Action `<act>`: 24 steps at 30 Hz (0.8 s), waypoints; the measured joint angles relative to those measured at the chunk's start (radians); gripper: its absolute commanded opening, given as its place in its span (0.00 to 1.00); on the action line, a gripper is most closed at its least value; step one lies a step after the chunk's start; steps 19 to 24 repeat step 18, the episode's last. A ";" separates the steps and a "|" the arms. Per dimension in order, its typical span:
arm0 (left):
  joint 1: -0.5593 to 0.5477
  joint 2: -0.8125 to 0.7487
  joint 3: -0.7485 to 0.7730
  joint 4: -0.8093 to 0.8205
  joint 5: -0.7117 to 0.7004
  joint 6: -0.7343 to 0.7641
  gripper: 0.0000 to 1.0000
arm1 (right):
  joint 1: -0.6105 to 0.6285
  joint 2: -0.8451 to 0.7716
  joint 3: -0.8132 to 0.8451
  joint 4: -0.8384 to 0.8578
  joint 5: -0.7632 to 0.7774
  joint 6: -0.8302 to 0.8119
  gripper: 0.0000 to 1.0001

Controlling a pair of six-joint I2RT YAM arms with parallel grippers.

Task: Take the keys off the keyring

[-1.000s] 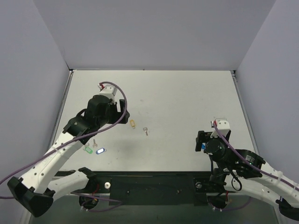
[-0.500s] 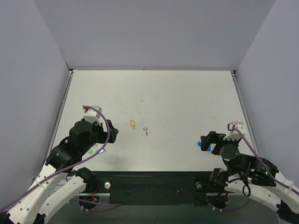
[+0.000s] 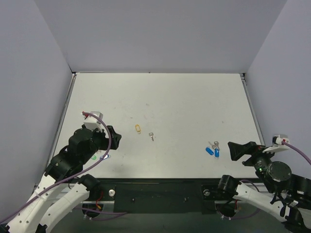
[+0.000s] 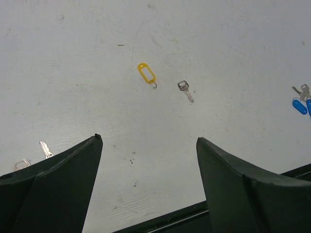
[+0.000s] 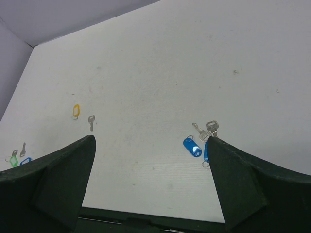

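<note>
White table (image 3: 194,97), faintly scuffed; plain lavender walls (image 3: 160,34) on three sides. Yellow-tagged keyring (image 3: 138,128) lies left of centre. The key (image 3: 152,136) lies near it on its right, not touching. Left gripper (image 4: 148,139) and right gripper (image 5: 150,140) are both spread wide and hold nothing. Blue-tagged keys (image 3: 212,149) lie near the right gripper.

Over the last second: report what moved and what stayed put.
Both arms drew back toward their bases. The left gripper left the spot beside the small oval yellow plastic tag on its thin ring. The right gripper swung right, uncovering the silver keys on blue tags. Both grippers are open and empty. The yellow tag and the tiny silver-grey metal key stayed put, apart.
</note>
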 measured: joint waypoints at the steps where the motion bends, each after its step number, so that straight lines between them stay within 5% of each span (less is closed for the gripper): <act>1: 0.000 -0.004 0.000 0.000 0.000 0.000 0.89 | 0.000 -0.017 0.002 -0.011 0.000 0.000 0.92; 7: 0.000 -0.020 0.000 0.000 -0.004 0.000 0.89 | 0.000 -0.144 -0.031 -0.066 0.004 0.063 0.92; 24: 0.000 -0.026 0.000 0.000 -0.007 0.001 0.89 | 0.000 -0.145 -0.064 -0.086 0.004 0.093 0.92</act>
